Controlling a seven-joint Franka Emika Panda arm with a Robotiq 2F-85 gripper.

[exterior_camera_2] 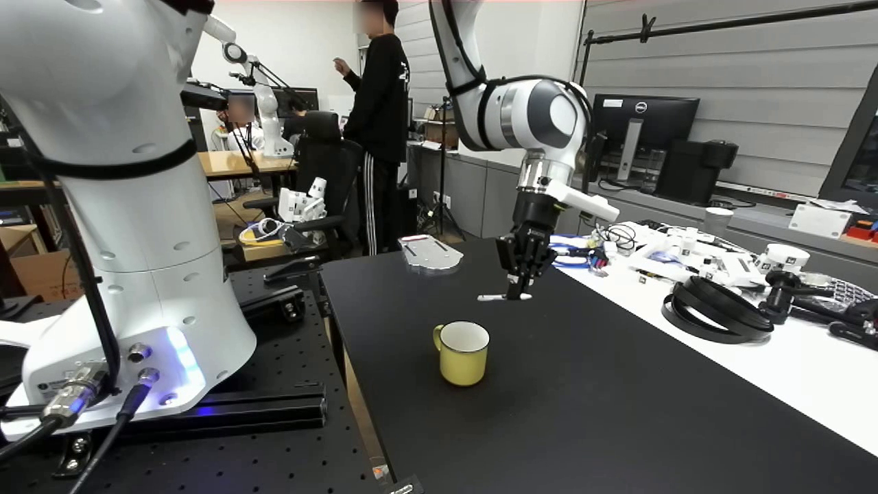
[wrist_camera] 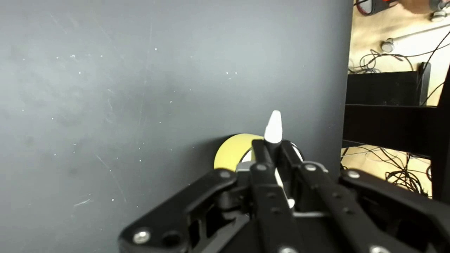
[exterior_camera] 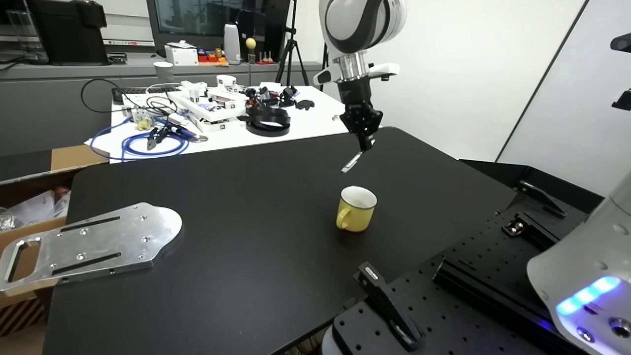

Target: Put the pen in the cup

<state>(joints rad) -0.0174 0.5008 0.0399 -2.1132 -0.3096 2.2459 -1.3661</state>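
Observation:
A yellow mug-like cup (exterior_camera: 356, 214) with a white inside and a dark rim stands upright on the black table; it also shows in an exterior view (exterior_camera_2: 463, 362). My gripper (exterior_camera: 366, 146) is shut on a white pen (exterior_camera: 351, 162) and holds it in the air, beyond the cup in both exterior views. The pen (exterior_camera_2: 491, 298) lies roughly level across the fingertips (exterior_camera_2: 518, 291). In the wrist view the pen's white end (wrist_camera: 274, 129) sticks out past the fingertips (wrist_camera: 273, 149), and the cup (wrist_camera: 230, 153) shows behind them, partly hidden by the fingers.
A silver metal plate (exterior_camera: 98, 241) lies at the table's edge; it also shows in an exterior view (exterior_camera_2: 431, 251). A white table (exterior_camera: 224, 138) beside the black one bears cables, parts and a black strap roll (exterior_camera: 268, 129). A clamp (exterior_camera: 389, 305) stands near the robot base (exterior_camera: 586, 286).

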